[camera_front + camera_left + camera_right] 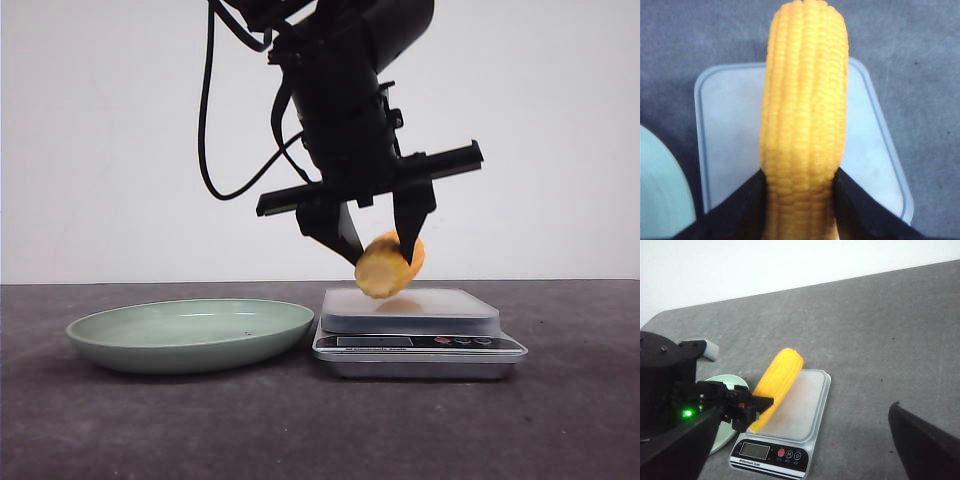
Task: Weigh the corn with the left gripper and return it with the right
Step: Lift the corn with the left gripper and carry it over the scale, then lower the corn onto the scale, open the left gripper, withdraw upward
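One plate (190,333), one scale (415,340), one corn (389,265) on view; two pincers, only one of them over the work. Left to right on the dark table (560,420): pale green plate, empty, then the silver scale just beside it, rims close but whether touching I can't tell. Left pincer (378,245) comes down from above on a black arm, crossbar tilted, right end higher, fingers pointing down. It's clamped on the corn, one finger each side of the cob. Corn hangs just above the scale platform, cut end toward the front camera, not resting on it. Right pincer (800,450) shows only in its own wrist view: two dark fingers spread wide, nothing between them, off to the side of the scale.
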